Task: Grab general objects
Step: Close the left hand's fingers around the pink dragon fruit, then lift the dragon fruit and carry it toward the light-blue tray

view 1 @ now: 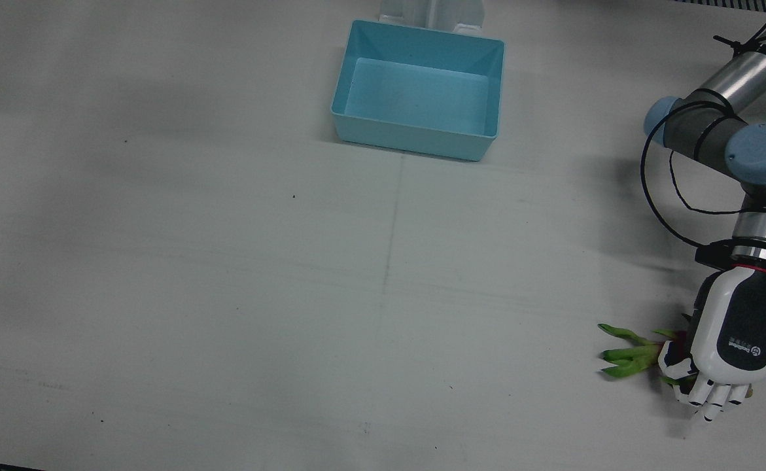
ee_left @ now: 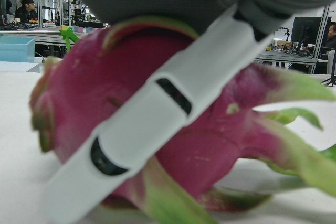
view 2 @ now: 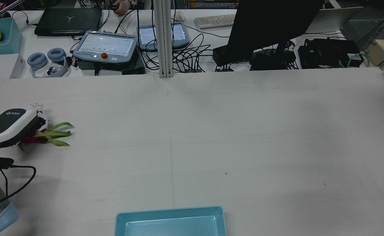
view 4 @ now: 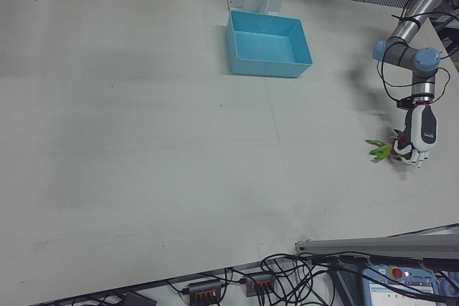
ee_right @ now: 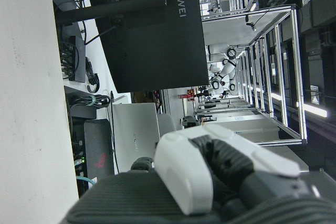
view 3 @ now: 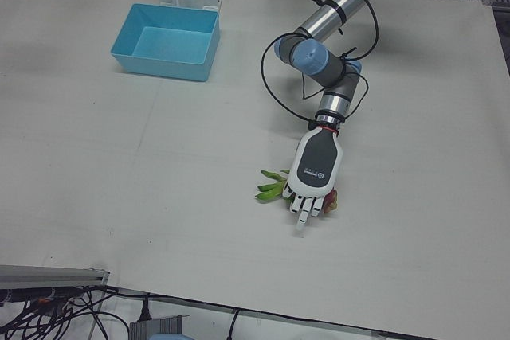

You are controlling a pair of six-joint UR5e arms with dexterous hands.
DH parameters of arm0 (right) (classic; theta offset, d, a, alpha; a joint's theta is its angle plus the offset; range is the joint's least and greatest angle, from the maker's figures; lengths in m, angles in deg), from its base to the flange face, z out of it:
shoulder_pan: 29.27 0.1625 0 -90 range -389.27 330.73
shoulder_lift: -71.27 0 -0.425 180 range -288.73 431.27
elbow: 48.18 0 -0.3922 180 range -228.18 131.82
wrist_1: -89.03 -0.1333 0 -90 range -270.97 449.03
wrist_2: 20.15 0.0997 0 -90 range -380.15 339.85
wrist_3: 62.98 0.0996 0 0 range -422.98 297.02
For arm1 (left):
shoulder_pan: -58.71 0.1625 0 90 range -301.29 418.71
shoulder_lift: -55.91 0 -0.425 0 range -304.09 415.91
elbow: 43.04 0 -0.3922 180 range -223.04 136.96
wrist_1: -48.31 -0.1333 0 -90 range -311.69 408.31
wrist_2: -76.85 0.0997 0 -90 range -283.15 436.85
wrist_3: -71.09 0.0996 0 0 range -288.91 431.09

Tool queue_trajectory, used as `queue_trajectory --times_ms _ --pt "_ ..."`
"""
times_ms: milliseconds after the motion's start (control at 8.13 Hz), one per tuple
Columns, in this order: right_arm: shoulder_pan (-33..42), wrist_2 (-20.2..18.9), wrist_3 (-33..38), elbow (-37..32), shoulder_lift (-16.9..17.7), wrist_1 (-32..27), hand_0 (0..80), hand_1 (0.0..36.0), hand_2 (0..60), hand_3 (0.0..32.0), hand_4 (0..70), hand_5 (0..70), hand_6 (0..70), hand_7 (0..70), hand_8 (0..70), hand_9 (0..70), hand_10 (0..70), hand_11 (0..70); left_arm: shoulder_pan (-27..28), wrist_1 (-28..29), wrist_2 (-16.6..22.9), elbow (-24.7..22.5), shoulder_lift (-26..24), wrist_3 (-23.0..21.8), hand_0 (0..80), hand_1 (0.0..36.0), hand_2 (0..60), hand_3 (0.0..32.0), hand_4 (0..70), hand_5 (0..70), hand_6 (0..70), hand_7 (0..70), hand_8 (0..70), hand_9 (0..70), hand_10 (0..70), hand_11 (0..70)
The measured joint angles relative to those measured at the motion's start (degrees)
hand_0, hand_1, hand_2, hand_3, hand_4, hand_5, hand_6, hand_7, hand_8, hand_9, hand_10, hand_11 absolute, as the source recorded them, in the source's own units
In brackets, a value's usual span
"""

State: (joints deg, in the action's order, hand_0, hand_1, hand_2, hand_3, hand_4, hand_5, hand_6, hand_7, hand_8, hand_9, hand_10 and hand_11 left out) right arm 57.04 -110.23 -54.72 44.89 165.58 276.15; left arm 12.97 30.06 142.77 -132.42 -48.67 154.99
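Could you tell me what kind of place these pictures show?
Probably a robotics laboratory. A silver robot arm works over a wide white table, and behind it a bench holds a teach pendant with a red stop button, a black laptop and tangled cables.

This is looking like a robotics lab. Beyond the white bench (view 2: 211, 131), desks are carrying a laptop (view 2: 69, 20), teach pendants (view 2: 106, 46), a keyboard (view 2: 214, 21), a dark monitor (view 2: 270, 23) and many cables. People are sitting at screens, and other white robots (ee_right: 223, 72) are standing between aluminium frames.
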Motion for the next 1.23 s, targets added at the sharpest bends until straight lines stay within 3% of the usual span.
queue_trajectory --times_ms 123,246,369,492,984,1230 --pt "0.0 0.0 0.0 0.0 0.0 0.0 0.0 0.0 0.0 0.0 0.0 0.0 0.0 0.0 0.0 0.0 0.0 0.0 0.0 0.1 0.0 0.0 0.0 0.0 80.0 36.0 60.0 0.0 64.5 70.0 70.0 70.0 46.2 55.3 70.0 70.0" --pt "0.0 0.0 0.0 0.0 0.0 0.0 0.0 0.0 0.0 0.0 0.0 0.0 0.0 0.0 0.0 0.0 0.0 0.0 0.0 0.1 0.0 -0.2 0.0 0.0 80.0 36.0 60.0 0.0 67.8 70.0 70.0 70.0 55.8 69.4 70.0 70.0" --pt "0.0 0.0 0.0 0.0 0.0 0.0 0.0 0.0 0.0 0.0 0.0 0.0 0.0 0.0 0.0 0.0 0.0 0.0 -0.1 0.1 0.0 -0.5 0.0 -0.1 80.0 36.0 60.0 0.0 70.0 70.0 70.0 70.0 66.0 70.0 70.0 70.0" --pt "0.0 0.0 0.0 0.0 0.0 0.0 0.0 0.0 0.0 0.0 0.0 0.0 0.0 0.0 0.0 0.0 0.0 0.0 -0.1 -0.1 0.1 -0.9 0.0 -0.4 80.0 36.0 60.0 0.0 70.0 70.0 70.0 70.0 70.0 70.0 70.0 70.0" --pt "0.0 0.0 0.0 0.0 0.0 0.0 0.0 0.0 0.0 0.0 0.0 0.0 0.0 0.0 0.0 0.0 0.0 0.0 -0.3 -6.1 0.6 -8.7 0.7 -0.7 80.0 36.0 60.0 0.0 70.0 70.0 70.0 70.0 70.0 70.0 70.0 70.0" --pt "0.0 0.0 0.0 0.0 0.0 0.0 0.0 0.0 0.0 0.0 0.0 0.0 0.0 0.0 0.0 0.0 0.0 0.0 -0.1 -8.5 3.5 -12.3 0.6 -0.7 80.0 36.0 60.0 0.0 70.0 70.0 70.0 70.0 70.0 70.0 70.0 70.0"
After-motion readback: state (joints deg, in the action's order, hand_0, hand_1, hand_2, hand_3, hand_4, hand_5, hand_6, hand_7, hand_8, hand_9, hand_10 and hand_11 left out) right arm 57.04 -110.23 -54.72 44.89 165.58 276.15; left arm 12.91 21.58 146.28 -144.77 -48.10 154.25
